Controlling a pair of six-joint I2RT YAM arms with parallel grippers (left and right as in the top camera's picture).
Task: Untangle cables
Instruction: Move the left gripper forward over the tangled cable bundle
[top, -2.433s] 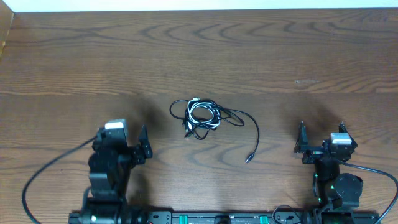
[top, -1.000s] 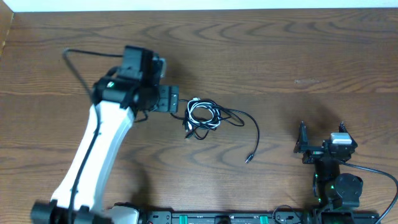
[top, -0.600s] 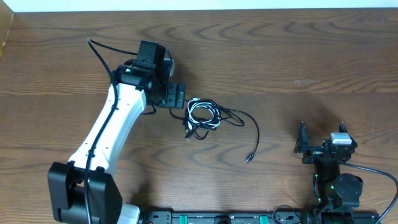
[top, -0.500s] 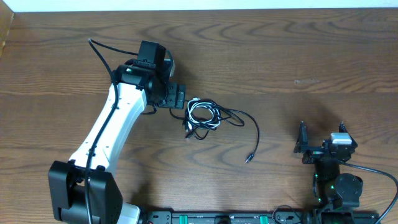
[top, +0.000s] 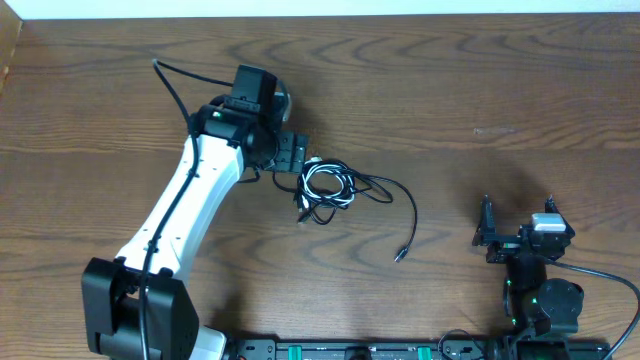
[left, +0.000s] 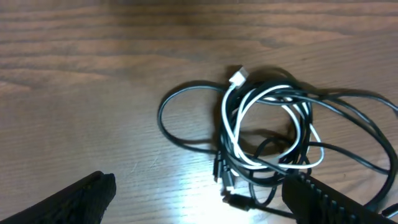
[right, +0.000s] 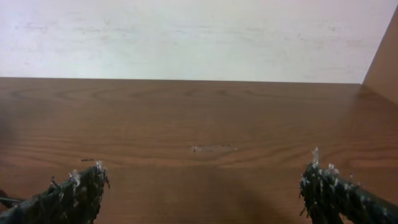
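Cables (top: 325, 187): knotted heap just beside my left gripper (top: 291, 155) | left gripper: spread, empty | right gripper (top: 517, 218): spread, well apart from left gripper | risk: pinching several strands together could tighten the knot.

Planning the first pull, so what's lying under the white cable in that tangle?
Black cables thread beneath the white cable, with wooden table below. Exact layering inside the knot is covered.

The cables (left: 224, 118) lie tangled on the table (left: 93, 74), just ahead of the left end effector's (left: 200, 185) wide-apart fingers (left: 87, 196).
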